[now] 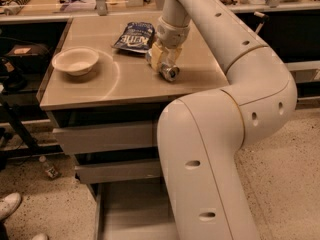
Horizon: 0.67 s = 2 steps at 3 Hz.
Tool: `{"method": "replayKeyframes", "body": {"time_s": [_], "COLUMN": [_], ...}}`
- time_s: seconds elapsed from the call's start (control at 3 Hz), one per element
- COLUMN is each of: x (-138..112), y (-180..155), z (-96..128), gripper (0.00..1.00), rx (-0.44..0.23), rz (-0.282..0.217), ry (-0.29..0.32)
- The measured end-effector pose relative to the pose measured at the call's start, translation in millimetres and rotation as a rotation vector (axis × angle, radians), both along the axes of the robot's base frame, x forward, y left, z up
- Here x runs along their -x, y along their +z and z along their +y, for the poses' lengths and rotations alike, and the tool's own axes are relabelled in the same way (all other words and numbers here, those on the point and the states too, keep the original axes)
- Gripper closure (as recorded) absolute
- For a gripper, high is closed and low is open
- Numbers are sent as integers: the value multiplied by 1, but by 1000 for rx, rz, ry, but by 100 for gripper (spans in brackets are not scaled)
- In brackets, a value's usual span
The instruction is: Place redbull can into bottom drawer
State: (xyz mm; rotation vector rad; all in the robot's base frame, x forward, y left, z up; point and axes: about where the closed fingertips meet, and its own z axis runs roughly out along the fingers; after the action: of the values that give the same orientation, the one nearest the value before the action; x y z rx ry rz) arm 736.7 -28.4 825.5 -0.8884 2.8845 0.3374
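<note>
The redbull can is tilted on the grey table top, its shiny round top facing the camera. My gripper comes down from above with its yellowish fingers closing around the can's body, at the middle of the table just in front of the chip bag. The bottom drawer stands pulled open under the table, its flat grey floor showing; my large arm hides its right part.
A white bowl sits on the table's left side. A dark blue chip bag lies behind the gripper. Two shut upper drawers are above the open one. A small bottle and a shoe are on the floor at left.
</note>
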Motion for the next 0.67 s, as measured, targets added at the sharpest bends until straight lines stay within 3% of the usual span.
{"method": "replayKeyframes", "body": {"time_s": [0.33, 0.67], "x": [0, -3], "y": [0, 10], "z": [0, 3], "gripper": [89, 100], "rx": [0, -25], "rz": [0, -47], "ry": [0, 14]}}
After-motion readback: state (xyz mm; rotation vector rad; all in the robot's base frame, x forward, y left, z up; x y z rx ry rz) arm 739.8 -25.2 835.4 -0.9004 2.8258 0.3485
